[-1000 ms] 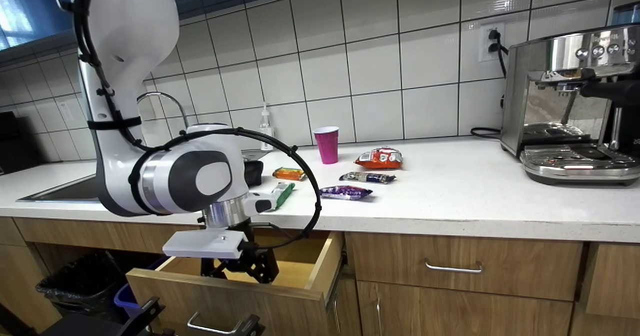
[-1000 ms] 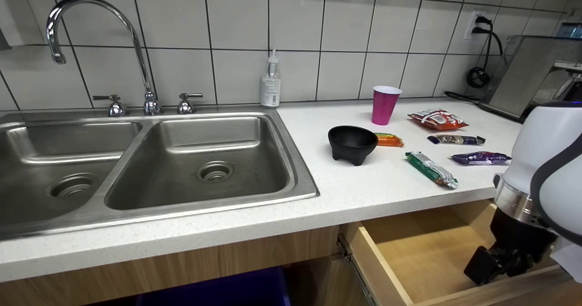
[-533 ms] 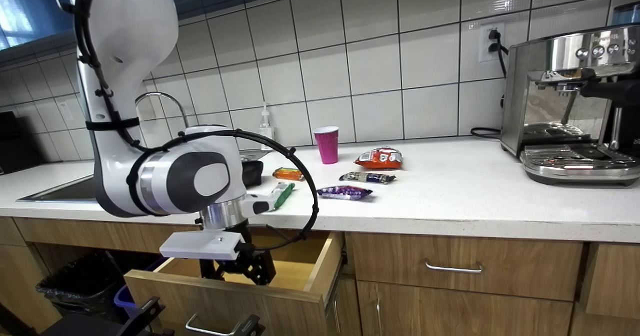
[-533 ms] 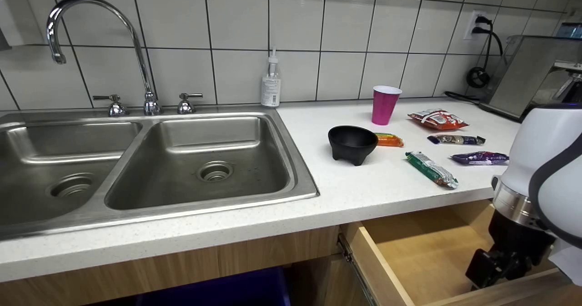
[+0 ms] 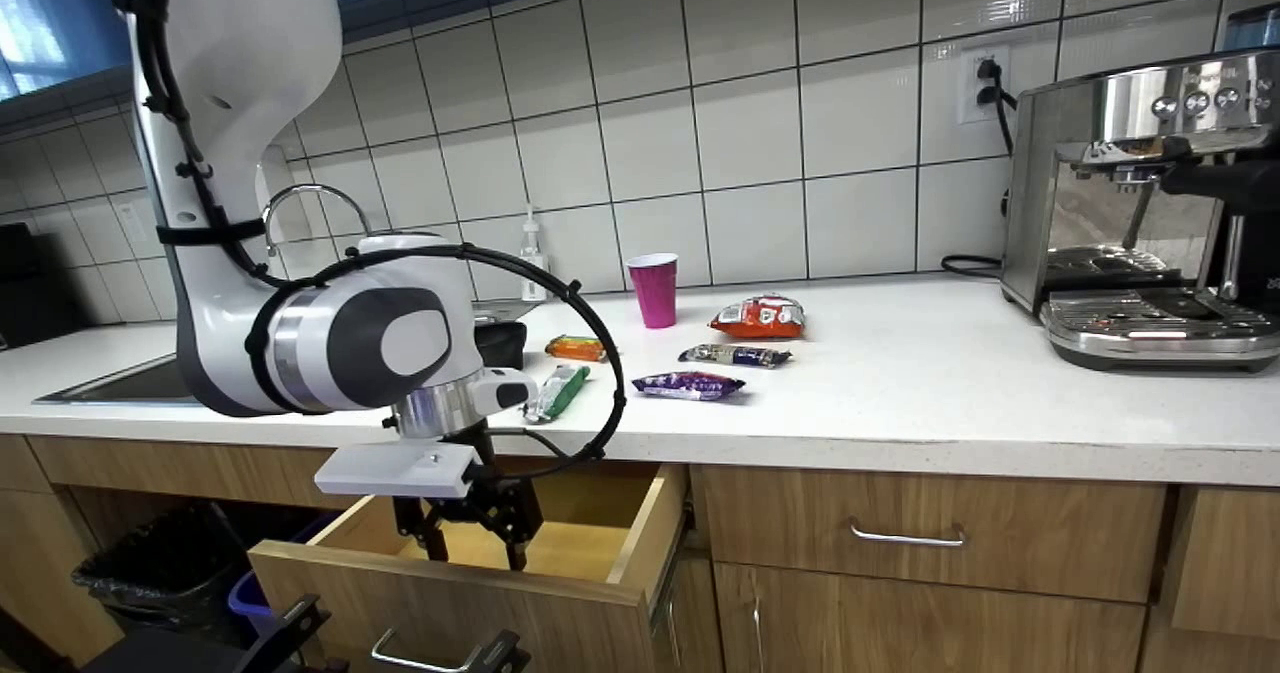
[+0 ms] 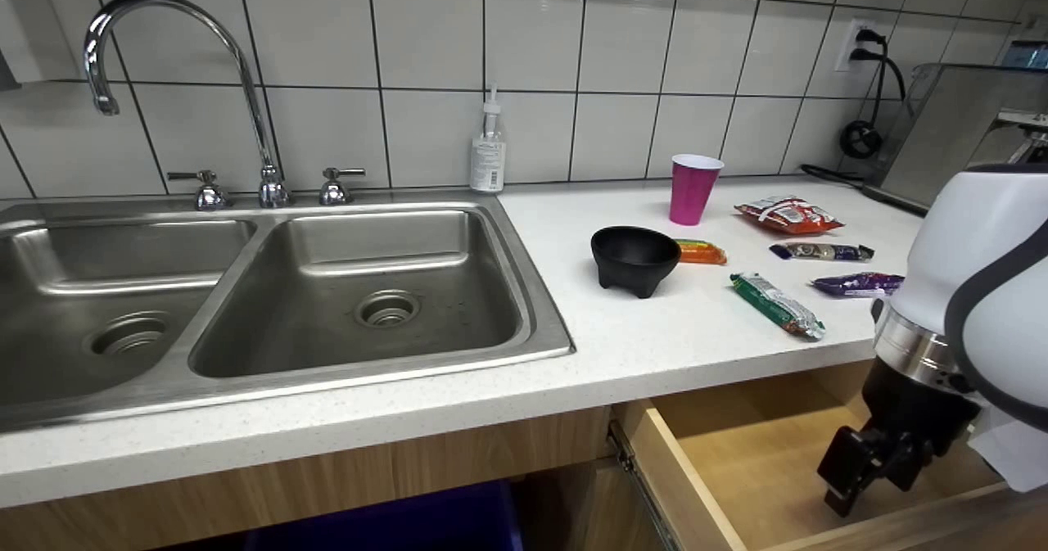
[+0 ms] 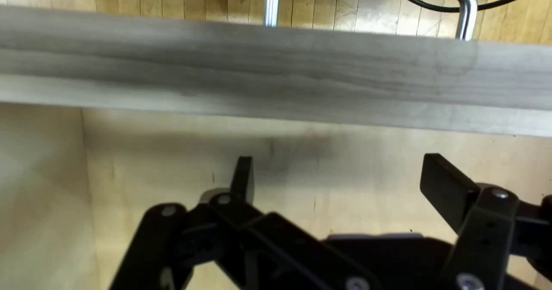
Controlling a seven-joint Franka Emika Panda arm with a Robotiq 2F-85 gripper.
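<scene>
White countertop (image 5: 930, 383) bears five packets (image 6: 821, 252); one spread gripper (image 5: 478, 551) overhangs one drawer (image 5: 560, 615).

The white counter (image 6: 655, 340) bears a pink cup (image 6: 694, 194), black bowl (image 6: 634, 263) and five packets (image 6: 776, 305).

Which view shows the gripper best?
The wrist view: the gripper appears close up there, both fingers plainly spread with nothing between them. Both exterior views show it smaller, at the open drawer, where the gap between its fingers is less plain.
</scene>
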